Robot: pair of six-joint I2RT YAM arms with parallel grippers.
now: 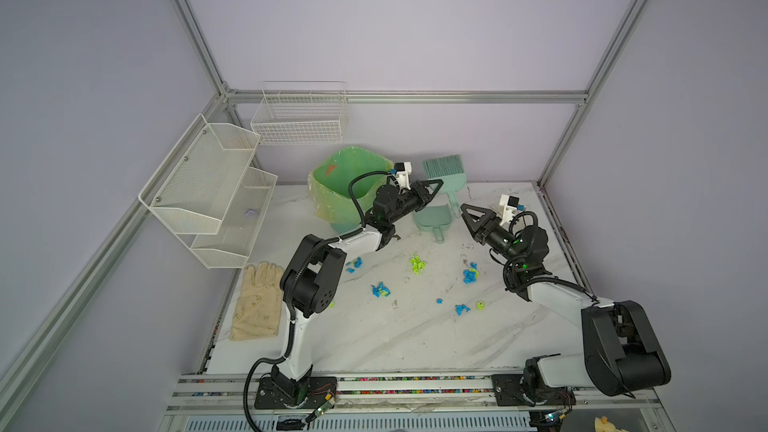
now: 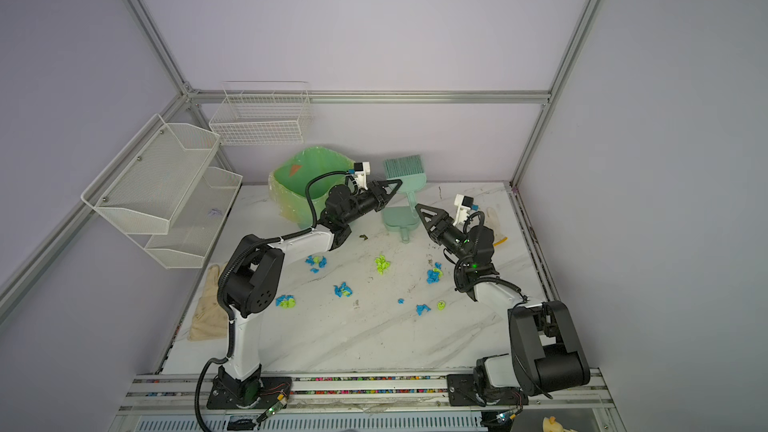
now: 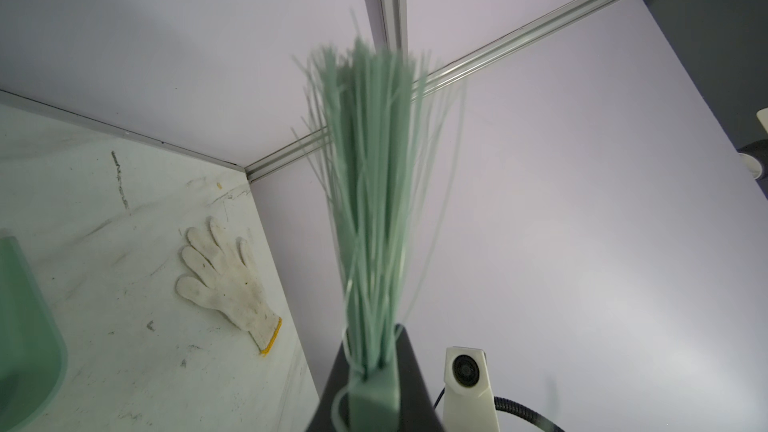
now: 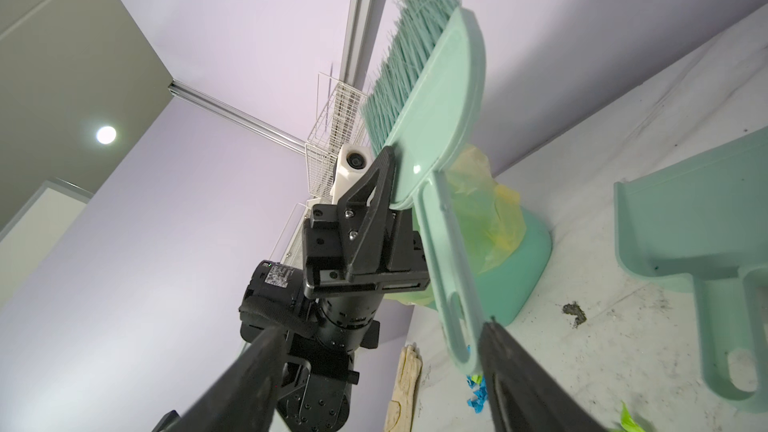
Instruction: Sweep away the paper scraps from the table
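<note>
My left gripper is clamped on the head of the mint hand brush, bristles up, over the far middle of the table. My right gripper has its jaws apart, with the brush handle's end between them. The dustpan lies flat just beside. The paper scraps, blue and yellow-green, lie scattered across the table's middle, nearer me.

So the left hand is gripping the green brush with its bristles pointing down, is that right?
Not quite. The left hand does grip the green brush, by its head, but the bristles point up, not down. The right wrist view shows this plainly.
</note>
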